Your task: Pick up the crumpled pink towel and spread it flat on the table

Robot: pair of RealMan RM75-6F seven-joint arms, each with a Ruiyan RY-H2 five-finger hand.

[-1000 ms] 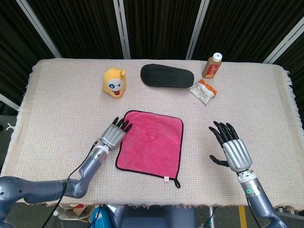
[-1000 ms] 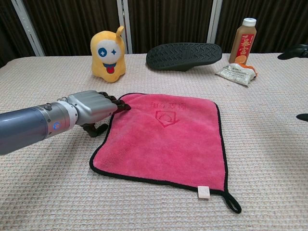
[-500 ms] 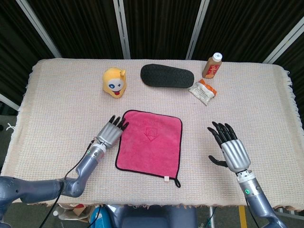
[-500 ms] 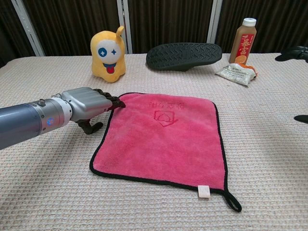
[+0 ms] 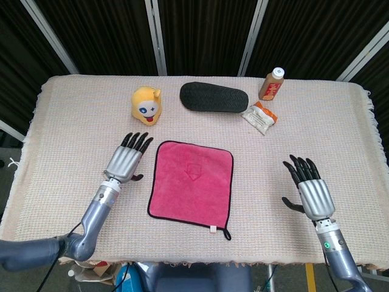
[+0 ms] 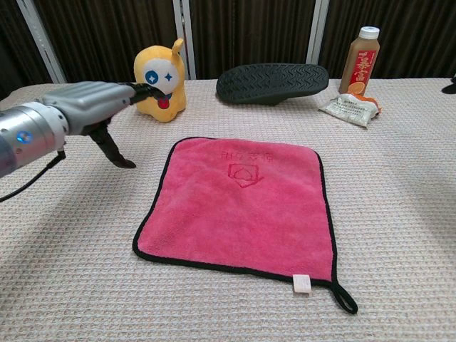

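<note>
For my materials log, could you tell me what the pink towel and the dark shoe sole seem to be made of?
Pink towel: apparently soft microfibre or terry cloth, matte and fuzzy, with black stitched edging. Shoe sole: likely moulded rubber or foam, matte black, with a ridged tread.

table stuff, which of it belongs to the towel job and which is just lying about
Part of the job:
pink towel, lying flat
left hand
right hand
table

Just lying about:
yellow toy
black shoe sole
brown bottle
snack packet
</note>
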